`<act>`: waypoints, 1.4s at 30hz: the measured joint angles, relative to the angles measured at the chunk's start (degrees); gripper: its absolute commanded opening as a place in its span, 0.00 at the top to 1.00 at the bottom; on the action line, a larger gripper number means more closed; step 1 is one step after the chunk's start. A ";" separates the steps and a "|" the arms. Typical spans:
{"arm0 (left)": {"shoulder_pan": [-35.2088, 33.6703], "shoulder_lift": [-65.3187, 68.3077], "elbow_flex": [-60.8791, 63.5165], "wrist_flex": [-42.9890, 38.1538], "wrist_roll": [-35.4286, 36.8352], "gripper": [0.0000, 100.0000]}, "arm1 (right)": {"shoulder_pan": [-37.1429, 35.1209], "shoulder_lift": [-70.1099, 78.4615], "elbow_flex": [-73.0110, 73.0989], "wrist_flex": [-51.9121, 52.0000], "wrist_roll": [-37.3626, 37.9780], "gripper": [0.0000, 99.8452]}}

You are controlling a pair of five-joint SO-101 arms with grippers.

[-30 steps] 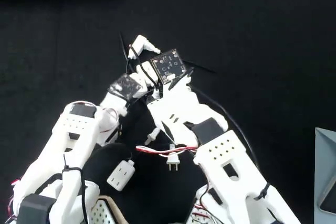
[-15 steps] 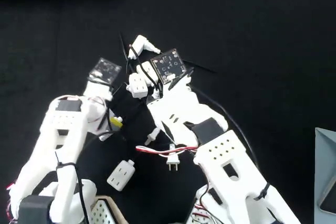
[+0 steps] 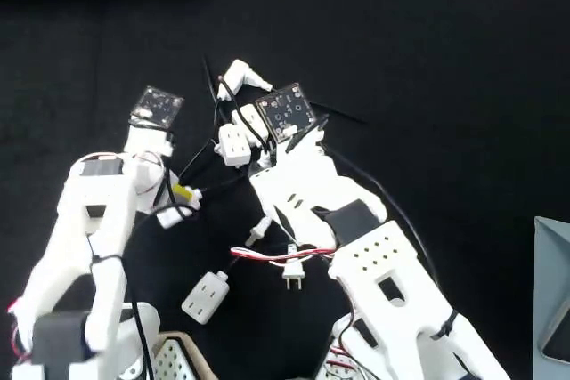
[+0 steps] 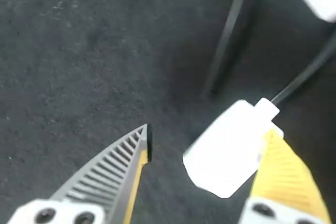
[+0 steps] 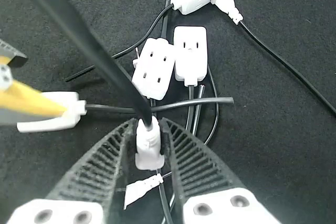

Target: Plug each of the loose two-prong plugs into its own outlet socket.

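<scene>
A black cloth-covered table (image 3: 445, 68) carries a tangle of black cords (image 5: 210, 100) and white outlet blocks (image 3: 233, 143) near its middle — two of them side by side. Nearer the front, a lone outlet block (image 3: 205, 296) and a two-prong plug (image 3: 292, 275) lie apart.

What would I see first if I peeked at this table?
A tangle of black cords and white outlet blocks lies in the middle of the black table. At its edge, the right end effector pinches a corded plug. Beside it, the left end effector is open, with a white outlet block against its yellow finger.
</scene>
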 measured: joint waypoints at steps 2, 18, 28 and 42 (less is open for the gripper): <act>-1.49 3.34 -1.32 -2.37 0.18 0.67 | 0.00 0.00 0.00 0.00 0.00 0.99; 1.58 3.78 -15.21 18.73 -3.96 0.67 | 0.00 0.00 0.00 -0.18 0.00 0.99; 1.05 11.52 -15.21 14.51 -18.02 0.67 | 0.00 0.00 0.00 -0.18 0.00 0.99; 2.90 23.12 -18.29 12.57 -10.99 0.82 | 0.00 0.00 0.00 -0.18 0.00 0.99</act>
